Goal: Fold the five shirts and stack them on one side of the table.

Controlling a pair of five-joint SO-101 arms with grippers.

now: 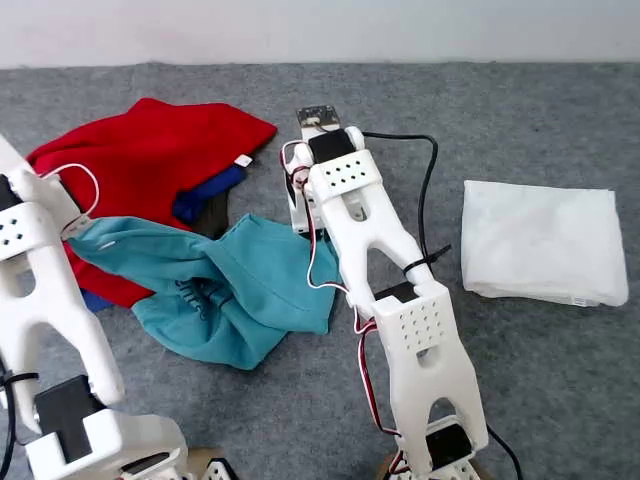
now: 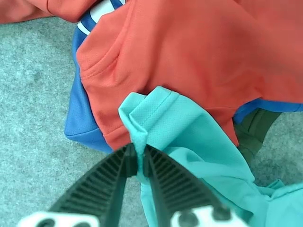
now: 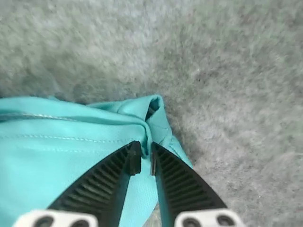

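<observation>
Left arm (image 1: 45, 300) stands up tall at the left side, its upper link leaning inward. The left gripper (image 2: 137, 160) is clamped down, black ribbed fingers (image 2: 111, 175) pressed tight on a fold of the teal shirt (image 2: 189, 137). Over to the right arm (image 1: 400, 300): it stretches forward from its base, elbow bent, wrist (image 1: 340, 175) tipped down at the far end. The right gripper (image 3: 142, 160) pinches the teal shirt's hem, fingertips nearly meeting.

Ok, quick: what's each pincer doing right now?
Left pincer: closed on a fold of the teal shirt.
Right pincer: closed on the teal shirt's edge.
</observation>
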